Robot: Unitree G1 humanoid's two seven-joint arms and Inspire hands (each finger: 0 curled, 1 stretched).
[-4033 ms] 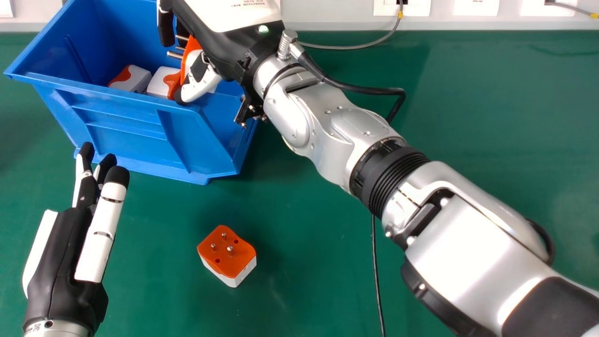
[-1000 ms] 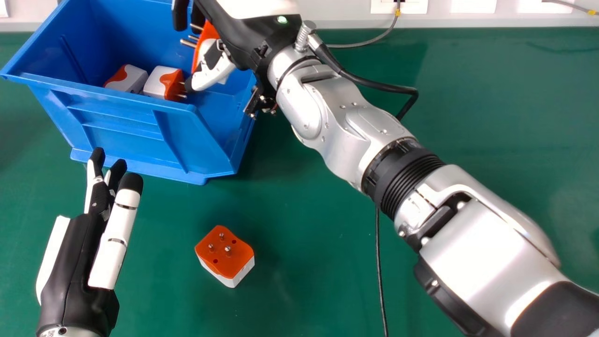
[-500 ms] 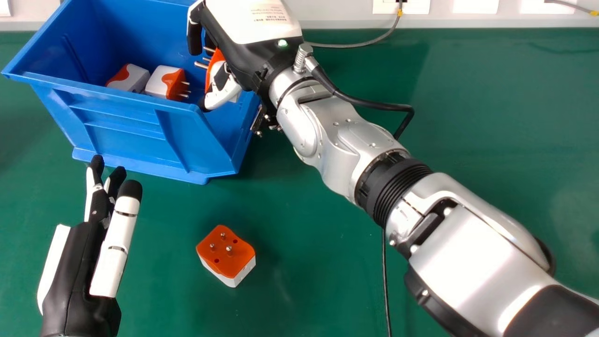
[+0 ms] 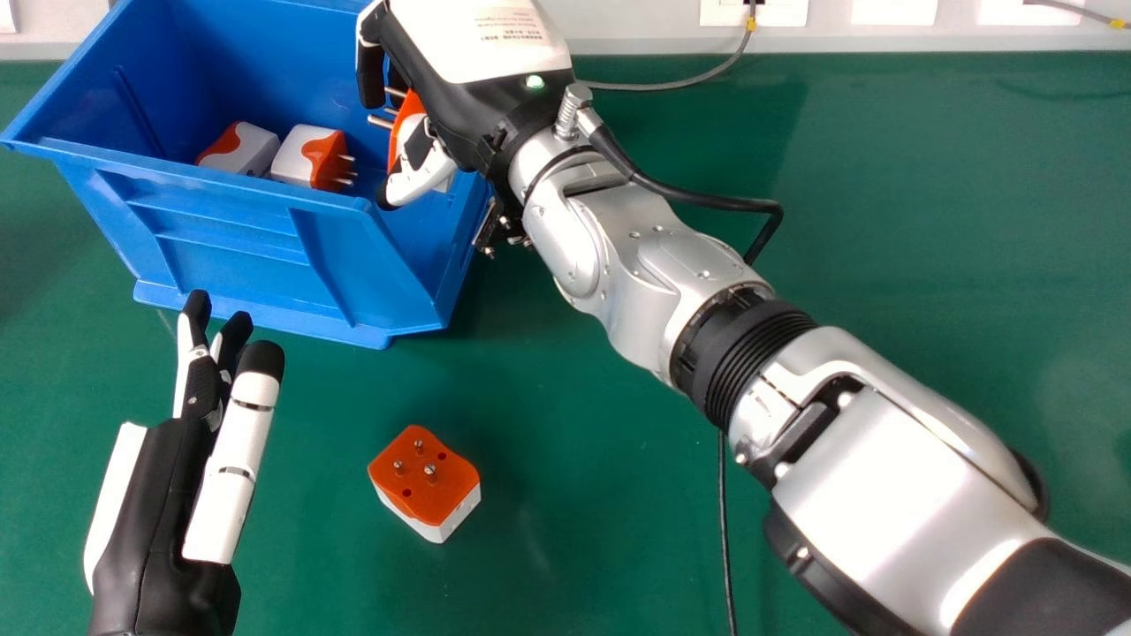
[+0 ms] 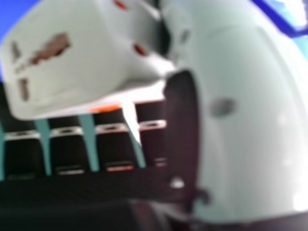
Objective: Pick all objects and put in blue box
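We're pinching a probably light, stiff adapter (image 4: 407,113) by its sides, right hand (image 4: 442,88) at eleven o'clock; left hand (image 4: 163,503), eight o'clock, resting open.

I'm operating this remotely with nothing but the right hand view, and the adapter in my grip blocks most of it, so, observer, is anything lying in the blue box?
Observer: Yes, the blue box has two white-and-orange adapters lying in it side by side, one to the left of the other.

Operator: Okay, and is there anything else for me to pick up?

Observer: A third adapter is on the green table in front of the box, orange face and prongs upward.

Operator: Where's my left hand?

Observer: The left hand is to the left of that third adapter, fingers extended toward the box's front.
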